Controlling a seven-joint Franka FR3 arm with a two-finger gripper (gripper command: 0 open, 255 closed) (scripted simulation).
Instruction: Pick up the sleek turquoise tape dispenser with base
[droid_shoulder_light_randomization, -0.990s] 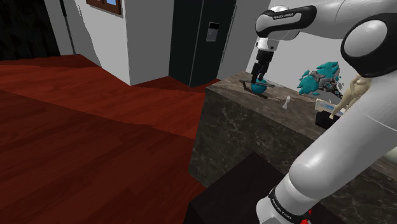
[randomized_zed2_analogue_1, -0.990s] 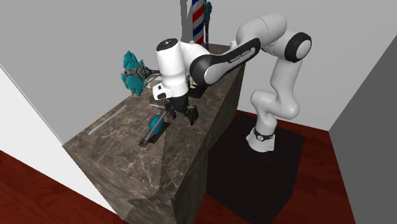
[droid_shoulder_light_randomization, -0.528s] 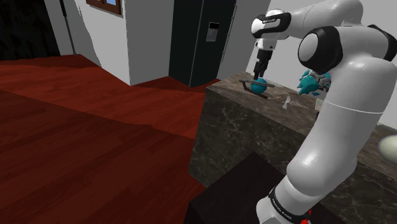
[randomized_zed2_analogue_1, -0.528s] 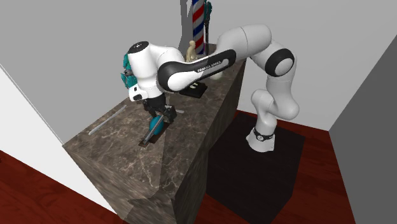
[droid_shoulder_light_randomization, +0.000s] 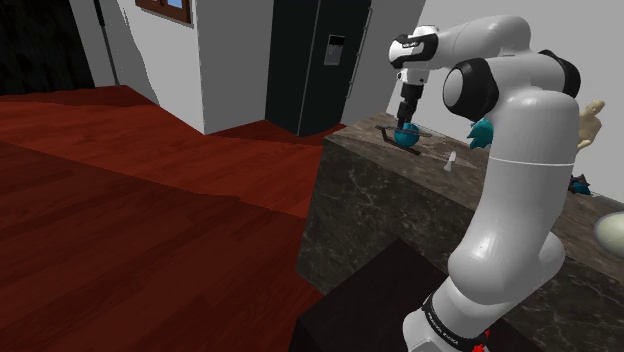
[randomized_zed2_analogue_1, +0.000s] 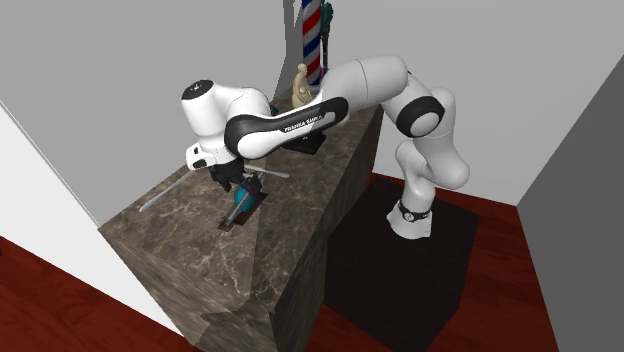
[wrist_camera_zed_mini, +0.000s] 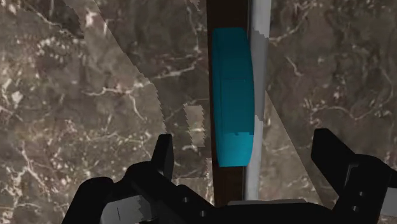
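Note:
The turquoise tape dispenser (wrist_camera_zed_mini: 232, 95) lies on a dark narrow base on the marble counter (wrist_camera_zed_mini: 76, 95), with a grey strip along one side. My gripper (wrist_camera_zed_mini: 248, 159) hangs straight above it, open. One black finger (wrist_camera_zed_mini: 164, 156) stands on each side of the dispenser, and neither touches it. In the shoulder view the gripper (droid_shoulder_light_randomization: 405, 118) points down just over the dispenser (droid_shoulder_light_randomization: 406, 136) near the counter's far corner. In the second exterior view the gripper (randomized_zed2_analogue_1: 237, 186) hangs just above the dispenser (randomized_zed2_analogue_1: 241, 203).
A thin grey rod (randomized_zed2_analogue_1: 170, 188) lies near the wall side of the counter. A barber pole (randomized_zed2_analogue_1: 310, 35) and a beige figurine (randomized_zed2_analogue_1: 301, 82) stand at the counter's far end. A small white piece (droid_shoulder_light_randomization: 452, 161) lies close to the dispenser. The counter edge drops to red floor (droid_shoulder_light_randomization: 150, 220).
The arm has swung further toward the second exterior view's left. The gripper shifted from beside the dispenser to directly over it and now straddles it. The dispenser has not moved.

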